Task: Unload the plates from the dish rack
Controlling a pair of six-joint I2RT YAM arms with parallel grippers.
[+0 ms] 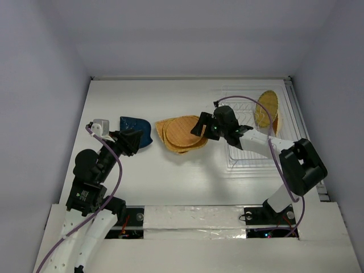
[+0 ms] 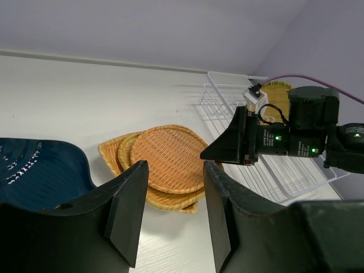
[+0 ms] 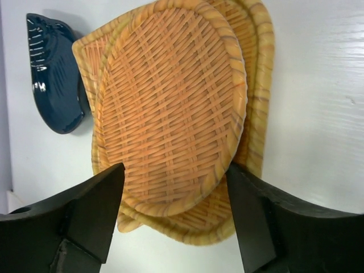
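One round orange plate (image 1: 266,107) stands on edge in the rack (image 1: 242,156) near the far right corner of the bench (image 1: 170,187); I cannot tell whether a second sits behind it. A stack (image 1: 181,136) of woven-look orange plates lies flat mid-bench, and the blue plate (image 1: 138,129) lies toward the left edge. The right hand (image 3: 175,182) hovers over the stack, spread wide and empty, with a finger to either side of the top plate. The left hand (image 2: 173,176) is also wide and empty, just beside the blue plate. The racked plate looks thin, stiff and light, probably moulded rather than real wicker, so its textured face should give some grip though the rim may be slick. It is best pinched across its thickness at the upper rim and lifted straight up clear of the wires, since a sideways pull could snag it or drag the rack.
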